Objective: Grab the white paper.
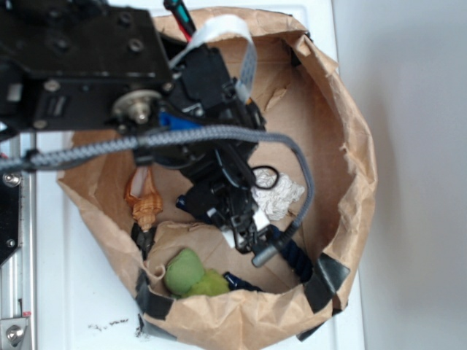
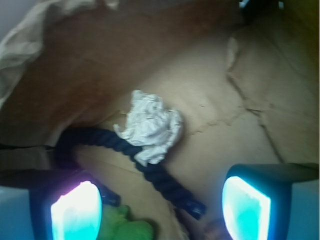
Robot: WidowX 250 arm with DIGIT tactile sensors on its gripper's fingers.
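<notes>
Glowing blue pads (image 2: 75, 212) right up close, one low on each side. Claw (image 2: 160, 205) wide apart, holding nothing, hanging over the inside of the bag (image 2: 225, 125).

Paper (image 2: 150, 125) a bit ahead of the claw, down on the brown bag floor. Touching the dark blue rope (image 2: 155, 175), with one corner lying over it. From the outside view, paper (image 1: 277, 195) just beside the black arm, near the middle of the bag (image 1: 350, 146), and well apart from the green ball (image 1: 193, 273).

To grab it well, probably: move forward first, so the paper sits between the two pads. Then go straight down. Pinch the fat middle, not a thin corner. Try to leave the rope (image 1: 292, 255) out of the pinch, or it may come up too. Stay clear of the bag walls.

Paper: white, scrunched into a lumpy wad, full of grey folds. Looks light and squashy, so likely easy to squeeze. Rope: thick, twisted, bendy, curving in a loop under the paper. Ball (image 2: 120, 225): green, fuzzy, down by the left pad. Bag: stiff brown paper, creased and cracked, with black tape on the rim. Orange-brown seashell (image 1: 142, 197) on the left side in the outside view.
</notes>
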